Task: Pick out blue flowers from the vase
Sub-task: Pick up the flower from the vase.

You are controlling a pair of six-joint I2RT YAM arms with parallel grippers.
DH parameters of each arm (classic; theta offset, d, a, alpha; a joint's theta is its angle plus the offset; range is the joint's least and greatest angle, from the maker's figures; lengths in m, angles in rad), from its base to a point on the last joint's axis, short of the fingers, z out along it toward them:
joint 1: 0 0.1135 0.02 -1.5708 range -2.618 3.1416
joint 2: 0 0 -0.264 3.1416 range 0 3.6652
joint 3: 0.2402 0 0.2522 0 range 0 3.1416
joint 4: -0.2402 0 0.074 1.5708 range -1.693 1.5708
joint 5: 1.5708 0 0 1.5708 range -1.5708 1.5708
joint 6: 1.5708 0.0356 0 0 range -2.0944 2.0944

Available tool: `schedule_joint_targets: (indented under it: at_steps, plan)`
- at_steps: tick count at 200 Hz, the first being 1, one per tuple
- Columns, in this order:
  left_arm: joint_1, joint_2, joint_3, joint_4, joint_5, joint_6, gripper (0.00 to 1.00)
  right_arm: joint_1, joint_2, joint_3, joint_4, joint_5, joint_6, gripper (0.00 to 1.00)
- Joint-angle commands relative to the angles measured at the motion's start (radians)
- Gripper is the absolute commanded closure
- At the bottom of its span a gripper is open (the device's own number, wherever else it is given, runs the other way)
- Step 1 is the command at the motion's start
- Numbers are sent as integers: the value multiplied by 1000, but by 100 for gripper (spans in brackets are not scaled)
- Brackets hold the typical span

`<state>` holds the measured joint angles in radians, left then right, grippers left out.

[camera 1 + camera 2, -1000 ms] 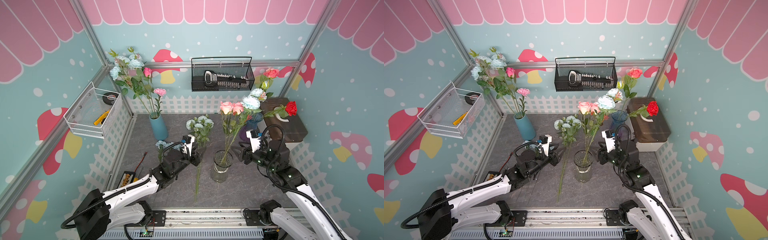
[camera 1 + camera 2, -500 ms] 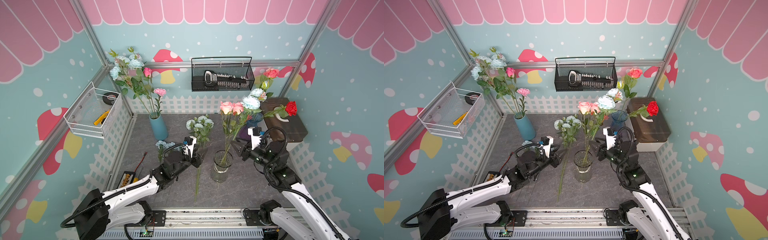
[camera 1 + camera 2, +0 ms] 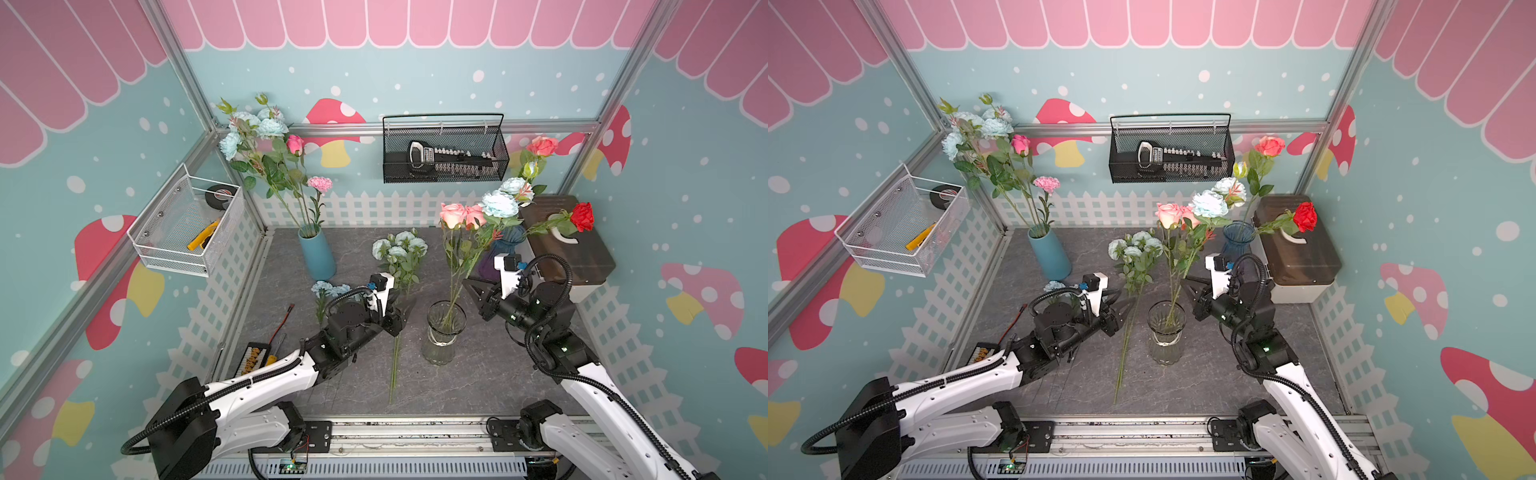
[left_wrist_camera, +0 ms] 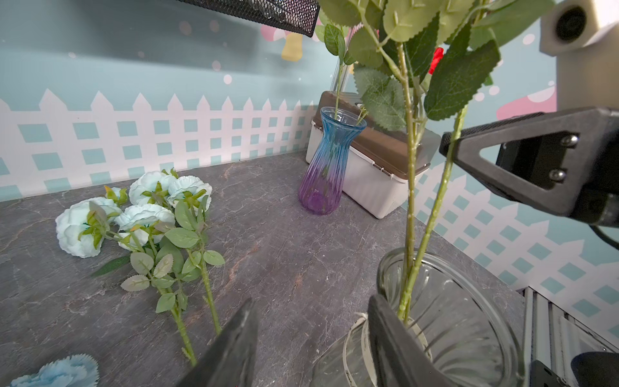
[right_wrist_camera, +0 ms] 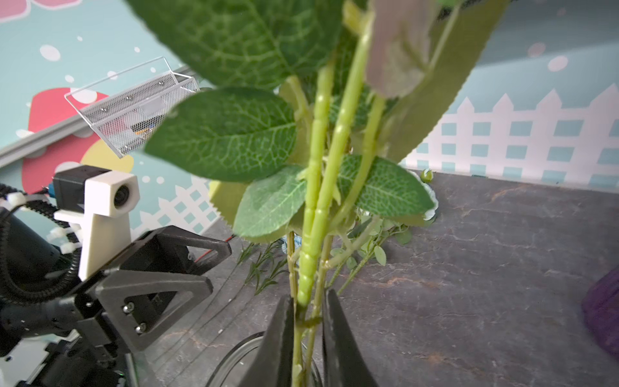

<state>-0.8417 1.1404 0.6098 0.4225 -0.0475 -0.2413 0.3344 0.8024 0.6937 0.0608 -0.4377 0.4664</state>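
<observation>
Though all upright, three vases (image 3: 316, 253) (image 3: 444, 332) (image 3: 505, 245)

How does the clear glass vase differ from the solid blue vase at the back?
The clear glass vase is see-through and wide-mouthed; the blue vase is opaque and narrower. The clear glass vase stands mid-table, the blue vase by the back fence. The right gripper pinches stems in the clear glass vase; the blue vase's are untouched. Both stand upright holding flowers.

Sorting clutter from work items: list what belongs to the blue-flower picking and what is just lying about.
Job: glass vase, stems in it, blue bloom above, blue flowers on table.
Lying about: black wire basket, white wire basket, lidded box.
</observation>
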Motion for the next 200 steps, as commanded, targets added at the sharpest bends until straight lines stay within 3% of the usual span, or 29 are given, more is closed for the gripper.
schedule_joint_targets:
  at_steps: [1,29,70,143,200]
  plan:
    - [-8,-14,15,1,10,17,47,-4,-15,-5,27,-12,0,90]
    - [-9,-25,11,1,6,19,47,-3,-22,4,29,-38,10,95]
    - [-10,-31,9,-1,5,20,47,-3,-30,44,24,-168,3,98]
    - [-19,-37,17,-3,13,18,47,-1,-56,94,-24,-226,1,100]
    - [-46,-51,107,-27,117,2,46,-2,-40,178,-155,-217,-82,100]
